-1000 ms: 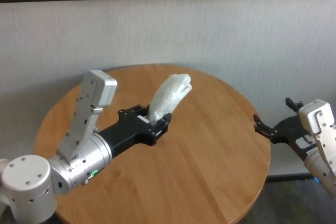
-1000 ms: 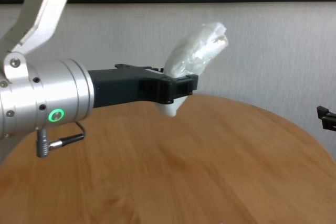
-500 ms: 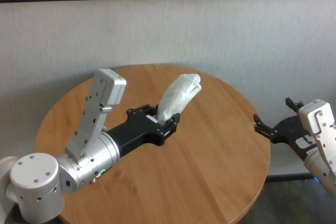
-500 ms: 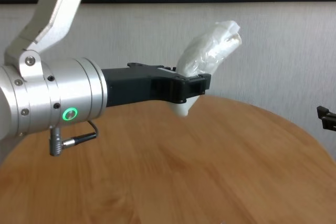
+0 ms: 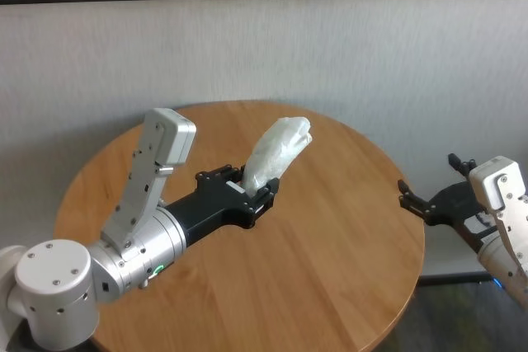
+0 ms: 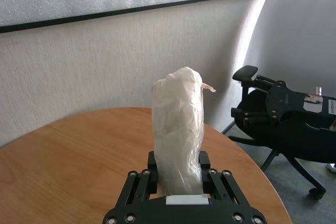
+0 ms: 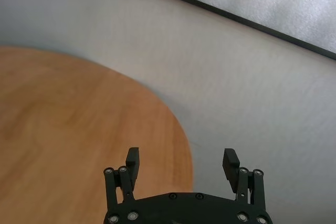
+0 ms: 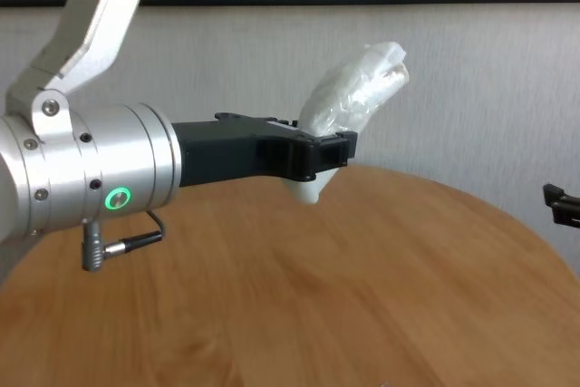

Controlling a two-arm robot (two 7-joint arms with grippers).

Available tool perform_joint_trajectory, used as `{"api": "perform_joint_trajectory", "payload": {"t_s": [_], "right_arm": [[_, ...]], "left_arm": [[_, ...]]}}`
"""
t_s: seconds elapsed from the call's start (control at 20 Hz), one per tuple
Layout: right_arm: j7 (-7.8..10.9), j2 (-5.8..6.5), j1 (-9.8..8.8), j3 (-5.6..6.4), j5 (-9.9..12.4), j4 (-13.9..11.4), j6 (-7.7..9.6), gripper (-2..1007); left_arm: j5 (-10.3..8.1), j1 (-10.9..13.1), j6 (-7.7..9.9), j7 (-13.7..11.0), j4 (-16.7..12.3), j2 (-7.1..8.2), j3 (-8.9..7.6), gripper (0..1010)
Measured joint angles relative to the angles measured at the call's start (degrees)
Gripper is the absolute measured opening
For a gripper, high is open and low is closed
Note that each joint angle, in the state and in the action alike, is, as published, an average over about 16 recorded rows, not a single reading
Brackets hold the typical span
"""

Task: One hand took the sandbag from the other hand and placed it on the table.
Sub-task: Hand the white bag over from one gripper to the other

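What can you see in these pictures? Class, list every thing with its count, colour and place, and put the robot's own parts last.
sandbag: one, white in clear plastic, held above the table, sticking up and forward out of the left hand.
table: one, round, light brown wood, in front of the robot.
office chair: one, black, on the floor beyond the table's edge, seen in the left wrist view.
wall: pale grey, with a dark horizontal stripe, behind the table.
left hand: one, black, shut on the sandbag's lower end, over the table's middle.
right hand: one, black, open and empty, just off the table's right edge.
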Motion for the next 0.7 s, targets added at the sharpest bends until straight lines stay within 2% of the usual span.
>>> {"api": "perform_joint_trajectory", "payload": {"t_s": [0.2,0.35,0.55,0.7], "right_arm": [[3.61,-0.03,-1.36,1.9,5.1,-2.2,-1.19,1002],[7.14,-0.26,-2.71,3.82,10.9,-4.3,-1.02,1002],[12.52,-0.96,-4.38,6.63,20.7,-7.2,0.98,1002],[15.83,-1.86,-5.02,8.38,28.4,-8.6,4.19,1002]], "left_arm": [[0.02,0.0,-0.03,-0.1,0.0,0.0,-0.02,471],[0.05,0.0,-0.11,-0.1,0.0,0.01,-0.02,471],[0.09,0.0,-0.19,-0.2,0.0,0.03,-0.01,471],[0.11,0.0,-0.23,-0.2,0.0,0.03,0.0,471]]}}
